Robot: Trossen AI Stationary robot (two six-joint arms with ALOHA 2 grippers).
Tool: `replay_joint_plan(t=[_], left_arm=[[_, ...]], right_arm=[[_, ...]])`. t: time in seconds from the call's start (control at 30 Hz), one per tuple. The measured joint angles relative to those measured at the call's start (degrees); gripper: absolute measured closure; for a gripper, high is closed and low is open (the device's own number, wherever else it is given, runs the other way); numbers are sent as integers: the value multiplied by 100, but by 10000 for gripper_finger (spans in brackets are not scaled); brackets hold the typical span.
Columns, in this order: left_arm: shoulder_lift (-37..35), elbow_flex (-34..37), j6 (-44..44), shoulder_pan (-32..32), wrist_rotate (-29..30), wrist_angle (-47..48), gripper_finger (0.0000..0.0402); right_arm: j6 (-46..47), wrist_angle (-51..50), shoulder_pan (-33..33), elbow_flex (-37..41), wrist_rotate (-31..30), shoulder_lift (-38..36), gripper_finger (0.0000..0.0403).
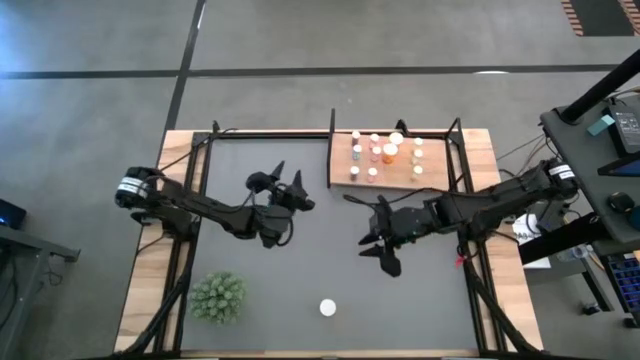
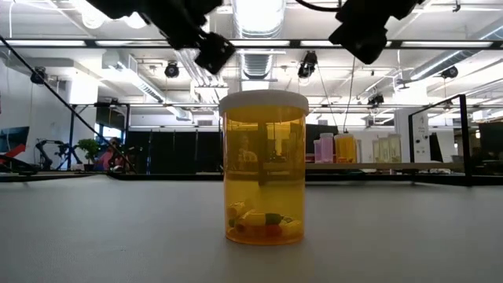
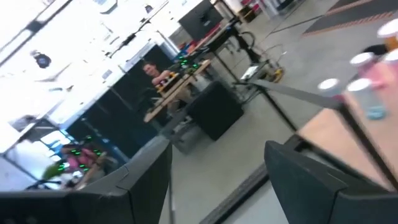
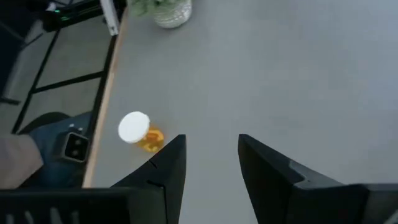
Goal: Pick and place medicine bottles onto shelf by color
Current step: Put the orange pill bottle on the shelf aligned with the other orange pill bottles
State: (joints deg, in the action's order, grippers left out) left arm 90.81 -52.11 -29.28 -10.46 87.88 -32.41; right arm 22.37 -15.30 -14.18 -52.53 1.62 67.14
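One orange bottle [image 1: 328, 308] stands alone at bottom centre of the mat [image 1: 300, 300] — shelf [image 1: 340, 175] upper right. My right gripper [image 1: 385, 250], empty, fingers apart, should drop squarely over its cap; left gripper [image 1: 285, 180] is moving, spread.

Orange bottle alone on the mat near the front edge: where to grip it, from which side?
Take the orange bottle across its straight-sided body, just under the white cap, coming down from above. It stands upright on the mat with nothing beside it, so either side is open.
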Motion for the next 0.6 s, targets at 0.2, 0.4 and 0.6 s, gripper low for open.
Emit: replay_joint_plan(t=[0.2,0.4,0.6], left_arm=[[-1205,562,-603,-40,-50,62,162],[-3120,1587,-437,-111,-1953,418,162],[-5131,2478,779,-109,-3911,954,162]], right_arm=[[-46,-46,-231,15,-645,26,266],[-49,-69,-232,70,-963,39,266],[-50,-51,-232,123,-1093,44,266]])
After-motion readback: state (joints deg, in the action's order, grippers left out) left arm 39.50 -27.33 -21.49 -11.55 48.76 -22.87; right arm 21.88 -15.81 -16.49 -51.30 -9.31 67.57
